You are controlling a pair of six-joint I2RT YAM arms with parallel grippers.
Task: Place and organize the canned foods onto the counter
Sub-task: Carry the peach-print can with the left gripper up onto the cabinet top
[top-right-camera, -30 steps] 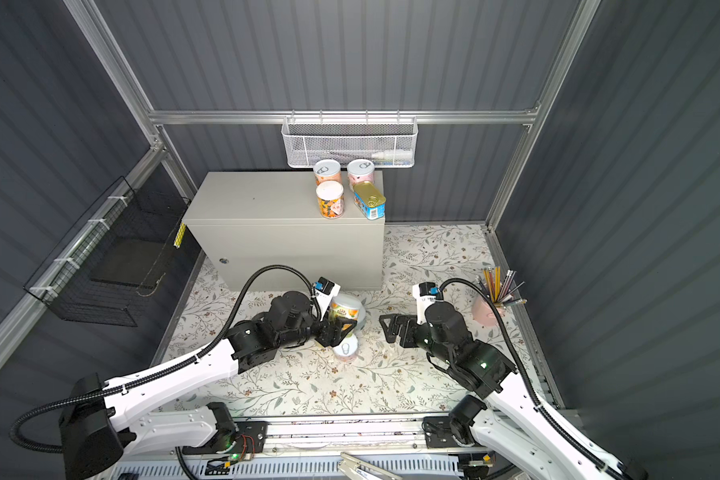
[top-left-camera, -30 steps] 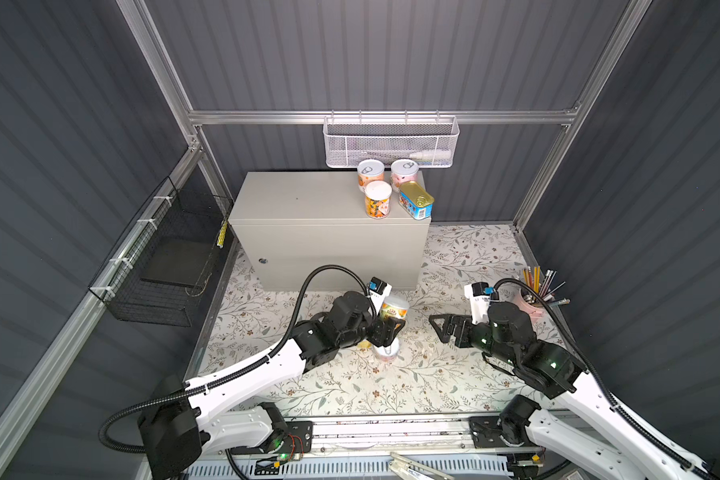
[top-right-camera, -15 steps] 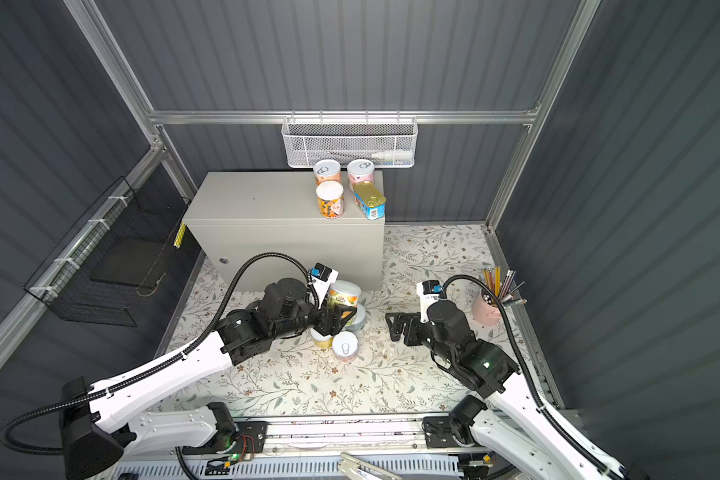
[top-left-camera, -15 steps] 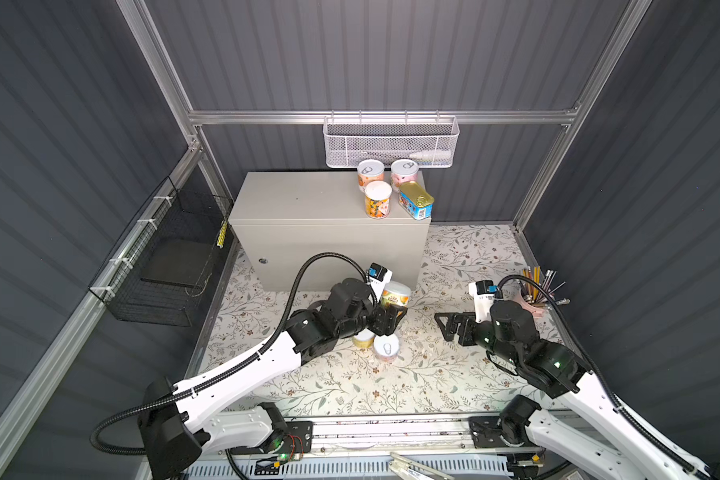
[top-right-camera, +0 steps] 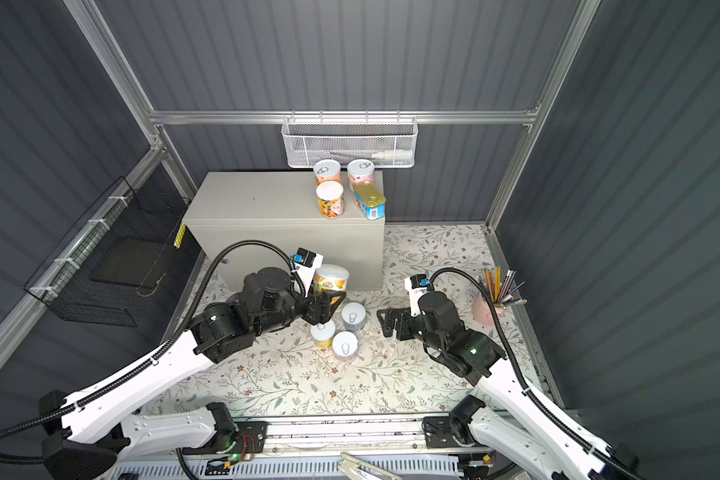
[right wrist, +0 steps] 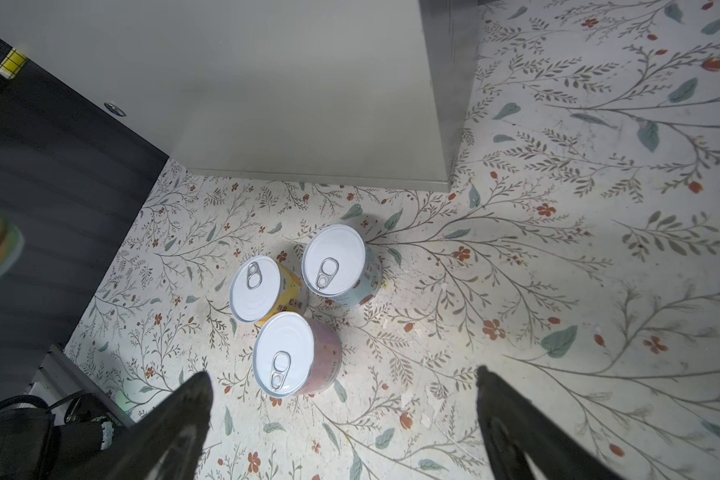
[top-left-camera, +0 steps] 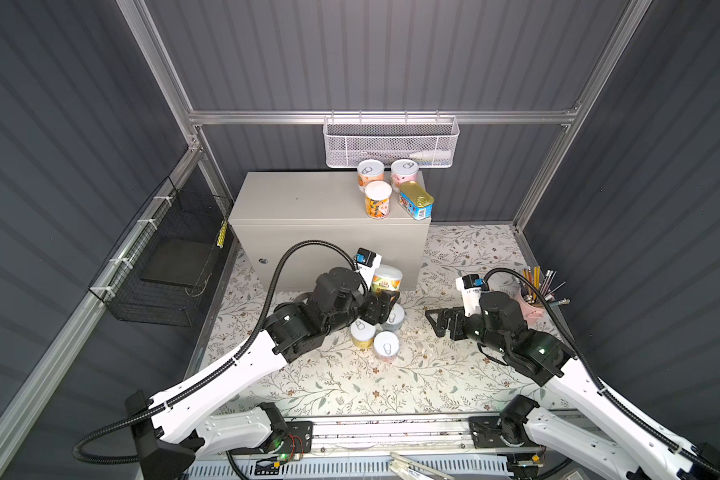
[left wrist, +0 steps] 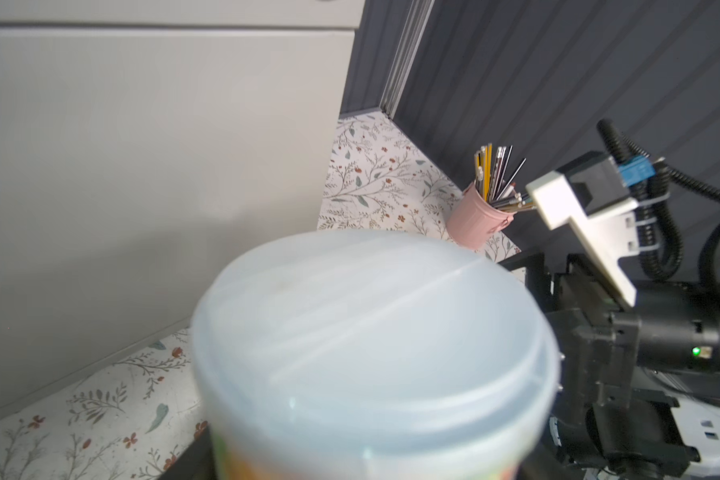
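Observation:
My left gripper point(top-left-camera: 381, 298) point(top-right-camera: 327, 300) is shut on an orange-labelled can with a translucent white lid point(top-left-camera: 386, 279) point(left wrist: 371, 332), held above the floor in front of the counter point(top-left-camera: 300, 203). The lid hides the fingers in the left wrist view. On the counter's right end stand two silver-lidded cans point(top-left-camera: 370, 174) point(top-left-camera: 404, 174), an orange can point(top-left-camera: 378, 199) and a blue gold-topped tin point(top-left-camera: 416, 200). Three cans stand together on the floor: yellow point(right wrist: 262, 289), pale blue point(right wrist: 341, 266), pink point(right wrist: 292, 353). My right gripper point(top-left-camera: 437, 322) point(right wrist: 341, 372) is open, empty, just right of them.
A white mesh basket point(top-left-camera: 391, 143) hangs on the back rail above the counter. A black wire basket point(top-left-camera: 171, 257) hangs on the left wall. A pink pencil cup point(top-left-camera: 533, 303) stands at the right wall, behind my right arm. The floor is a floral mat point(top-left-camera: 350, 386).
My left gripper has lifted the orange-labelled can up off the floor and toward the counter front, uncovering the cans on the floor. The right arm has barely shifted.

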